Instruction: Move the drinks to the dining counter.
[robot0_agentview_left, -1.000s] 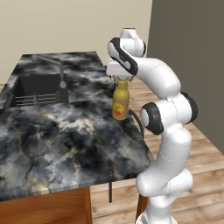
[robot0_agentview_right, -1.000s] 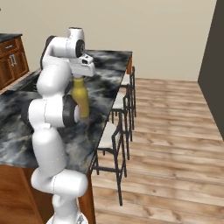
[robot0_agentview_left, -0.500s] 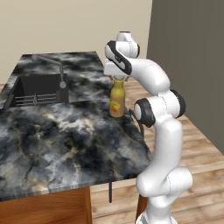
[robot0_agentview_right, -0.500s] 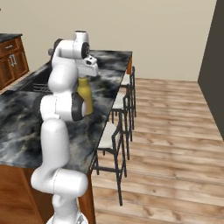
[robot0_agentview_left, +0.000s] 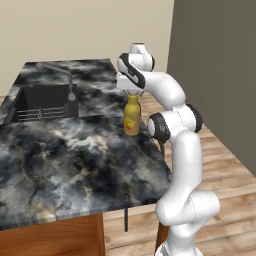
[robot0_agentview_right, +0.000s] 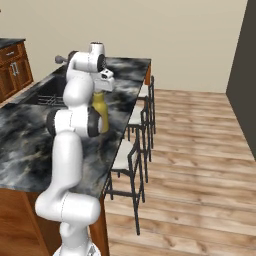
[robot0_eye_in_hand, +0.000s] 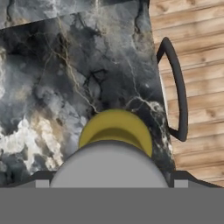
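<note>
The yellow bottle (robot0_agentview_left: 131, 117) is held upright in the gripper over the dining counter (robot0_agentview_left: 60, 165), close to the counter's right-hand edge, with bare stone on every other side of it. In the left base view the gripper (robot0_agentview_left: 131, 91) sits directly over the bottle's cap; in the hand view the pale cap and the yellow shoulder (robot0_eye_in_hand: 114, 129) lie straight below the camera, and the fingers stand spread wide, one on each side of the bottle top. They hold it.

Just past the edge beside the bottle, the hand view shows the dark curved back of a stool (robot0_eye_in_hand: 176, 87) over the wooden floor (robot0_eye_in_hand: 197, 52). In the right base view a row of stools (robot0_agentview_right: 131, 155) with pale seats and black frames lines that long side of the counter, so the drop from the edge is close to the bottle.

The nearer part of the marbled top is bare. Farther along the counter, the sunken dark sink (robot0_agentview_left: 42, 101) with its curved faucet (robot0_agentview_left: 64, 80) lies well apart from the bottle. Beyond the counter stands a plain beige wall (robot0_agentview_right: 175, 40), a dark wall panel (robot0_agentview_left: 215, 70) on the stool side, and wooden cabinets (robot0_agentview_right: 12, 70) at the far left of the right base view.
</note>
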